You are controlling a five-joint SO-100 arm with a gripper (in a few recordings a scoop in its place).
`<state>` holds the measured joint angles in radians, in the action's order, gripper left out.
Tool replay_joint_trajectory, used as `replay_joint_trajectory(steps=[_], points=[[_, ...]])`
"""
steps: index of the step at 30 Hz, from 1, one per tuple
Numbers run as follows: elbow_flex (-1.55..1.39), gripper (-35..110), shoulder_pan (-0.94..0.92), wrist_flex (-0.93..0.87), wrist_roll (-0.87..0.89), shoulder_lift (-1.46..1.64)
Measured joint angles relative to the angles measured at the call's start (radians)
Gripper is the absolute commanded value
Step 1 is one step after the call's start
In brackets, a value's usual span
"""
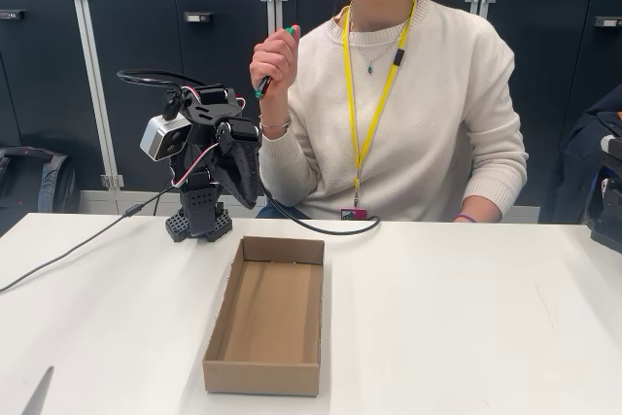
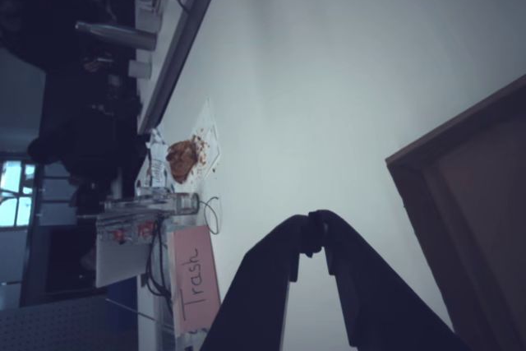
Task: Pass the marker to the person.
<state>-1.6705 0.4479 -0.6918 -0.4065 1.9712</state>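
The person (image 1: pixel 428 114) sits behind the table in a cream sweater with a yellow lanyard. Their raised hand (image 1: pixel 279 57) holds the marker (image 1: pixel 263 84) upright, its green end showing above the fist and its dark barrel below. My arm is folded up at the table's back edge, to the left of that hand and lower. My gripper (image 1: pixel 249 199) points mostly forward and is apart from the marker. In the wrist view the gripper (image 2: pixel 316 221) has its two dark fingers meeting at the tips, with nothing between them.
An open brown cardboard box (image 1: pixel 260 376) lies on the white table (image 1: pixel 466 318) just in front of my base; its corner (image 2: pixel 468 195) shows in the wrist view. A black cable (image 1: pixel 321 228) runs behind the box. A pink "Trash" sign (image 2: pixel 191 277) stands far off.
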Motion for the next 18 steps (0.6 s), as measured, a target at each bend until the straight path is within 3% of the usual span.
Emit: replay_joint_trajectory(steps=[18], points=[[0.000, -5, 0.000, 0.000, 0.011, 0.000]])
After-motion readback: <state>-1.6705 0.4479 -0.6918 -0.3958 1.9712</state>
